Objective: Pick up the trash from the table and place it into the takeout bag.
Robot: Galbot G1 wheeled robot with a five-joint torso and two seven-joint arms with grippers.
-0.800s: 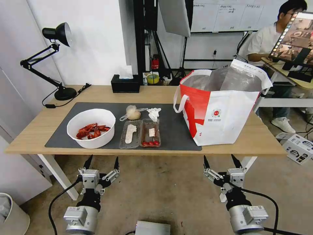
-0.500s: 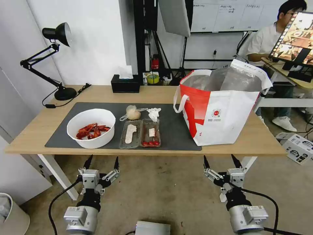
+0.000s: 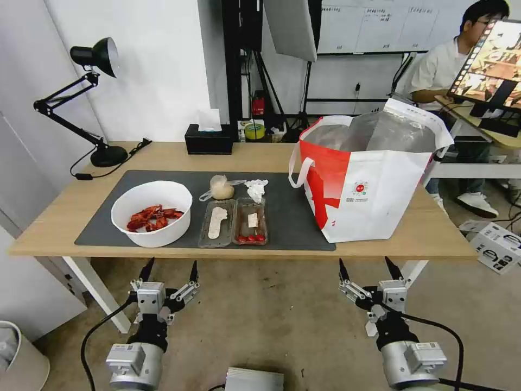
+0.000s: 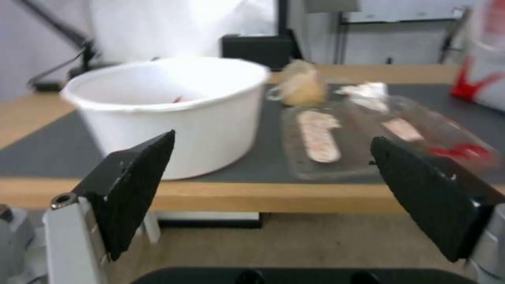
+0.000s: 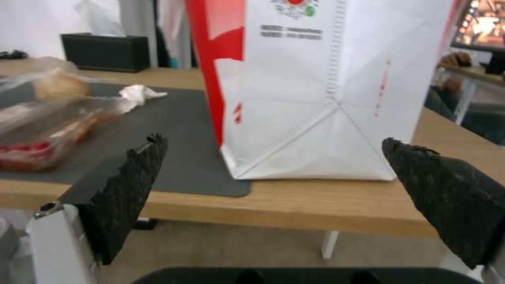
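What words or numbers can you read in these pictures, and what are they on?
No text reads clearly.
Takeout bag: a round red logo with small print lines under it, too blurred to read.
Clamshell tray: a white sticker, too small to read.
Whiteboard behind: written rows, too small to read.
Cardboard box on the floor: printed pictures, no readable words.

The table (image 3: 65,217) is light wood with a smooth matt top, under a dark grey matt mat (image 3: 293,217). The bowl (image 3: 152,213) is smooth white plastic. The clamshell tray (image 3: 233,221) and knotted bag (image 3: 221,187) are clear glossy plastic; the tissue (image 3: 256,189) is crumpled white paper. The takeout bag (image 3: 374,190) has creased white and red panels and a shiny silver foil lining. The fingers (image 5: 126,185) carry rough black pads.
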